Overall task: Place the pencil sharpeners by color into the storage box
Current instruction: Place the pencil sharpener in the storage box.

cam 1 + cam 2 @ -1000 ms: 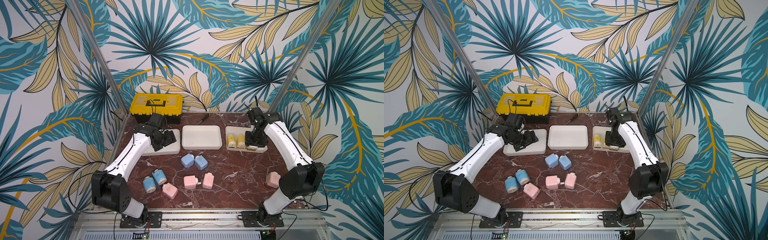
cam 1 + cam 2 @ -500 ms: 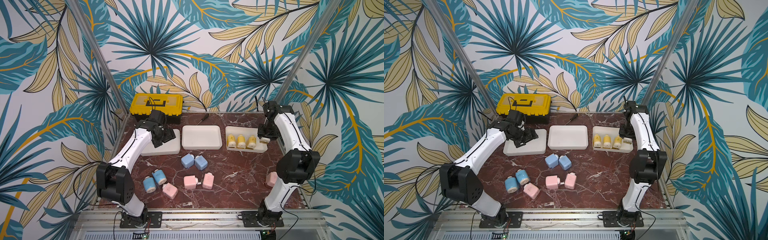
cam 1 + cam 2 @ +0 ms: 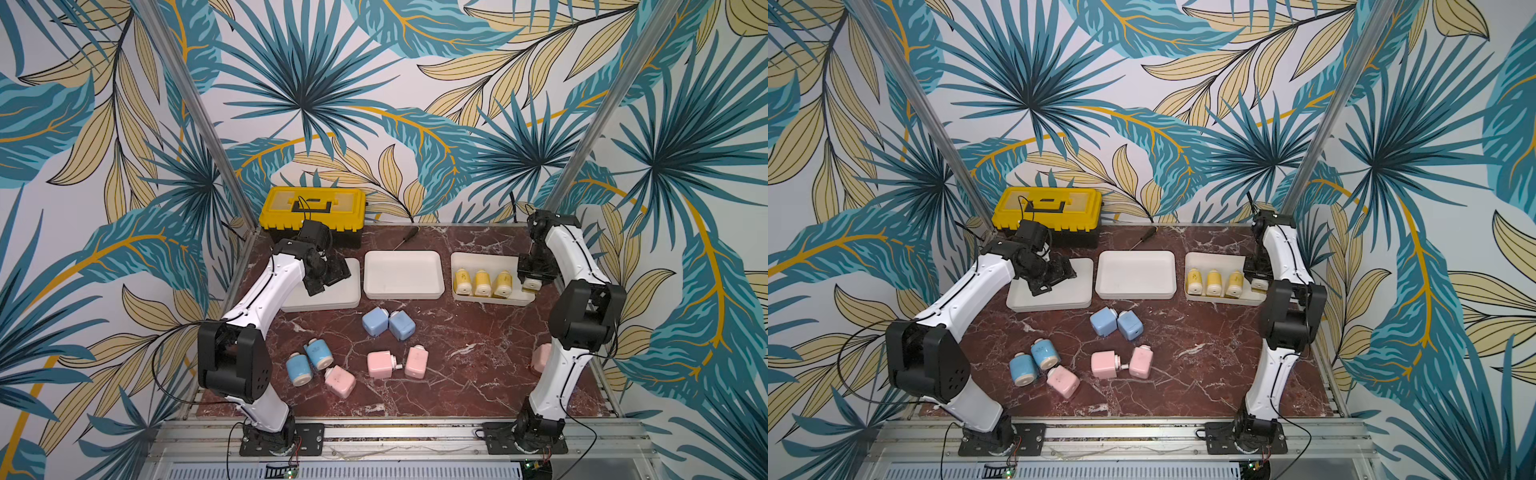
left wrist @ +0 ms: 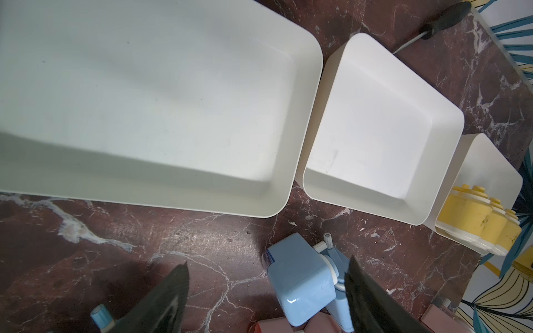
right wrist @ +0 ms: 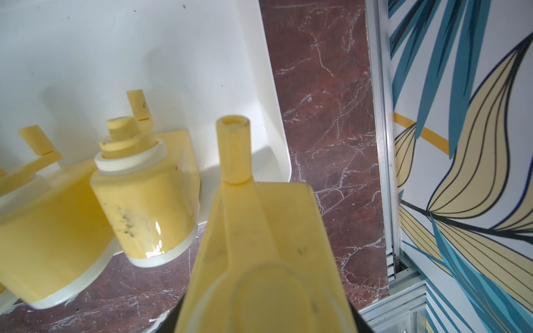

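Observation:
The storage box is three white trays in a row. My right gripper (image 3: 531,279) is shut on a yellow pencil sharpener (image 5: 259,245) at the right end of the right tray (image 3: 486,259), beside three yellow sharpeners (image 3: 482,283) lying in it. The left tray (image 3: 332,301) and middle tray (image 3: 402,296) hold nothing. My left gripper (image 3: 332,274) hangs open over the left tray, nothing between its fingers (image 4: 170,299). Several blue sharpeners (image 3: 375,322) and three pink ones (image 3: 381,364) lie loose on the marble in front. Another pink one (image 3: 541,358) shows behind my right arm.
A yellow toolbox (image 3: 311,208) stands at the back left, close behind my left wrist. A screwdriver (image 3: 409,237) lies behind the middle tray. Metal posts and the patterned walls close in the marble table (image 3: 478,374) on three sides.
My right gripper has carried the yellow sharpener rightward along the right tray to its right end, uncovering the three lying ones. The left gripper stays over the left tray.

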